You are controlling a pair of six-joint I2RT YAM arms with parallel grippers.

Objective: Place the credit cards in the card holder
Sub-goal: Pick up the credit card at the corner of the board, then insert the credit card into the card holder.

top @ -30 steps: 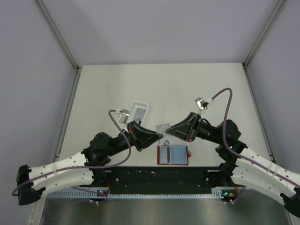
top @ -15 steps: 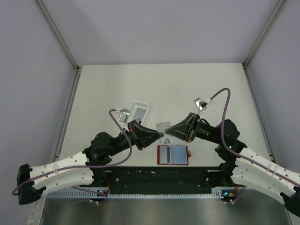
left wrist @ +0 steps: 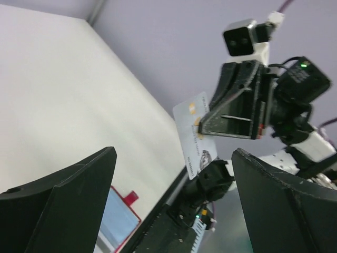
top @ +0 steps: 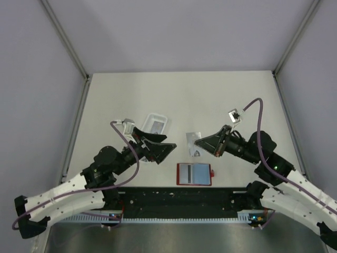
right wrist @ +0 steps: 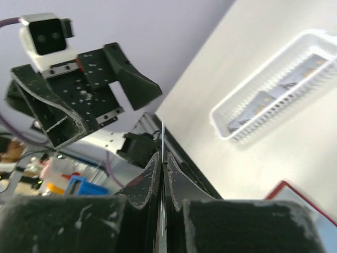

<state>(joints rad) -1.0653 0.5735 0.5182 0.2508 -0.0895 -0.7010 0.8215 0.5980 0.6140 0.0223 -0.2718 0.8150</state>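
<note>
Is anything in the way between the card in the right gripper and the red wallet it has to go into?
Nothing visible. The thin grey credit card, pinched in the right gripper, hangs in the air just beyond the open red leather-like wallet. The open left gripper stands off to the left, clear of that path.

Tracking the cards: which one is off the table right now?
The card pinched in the right gripper, held up in the air; the other cards lie in the white tray.
</note>
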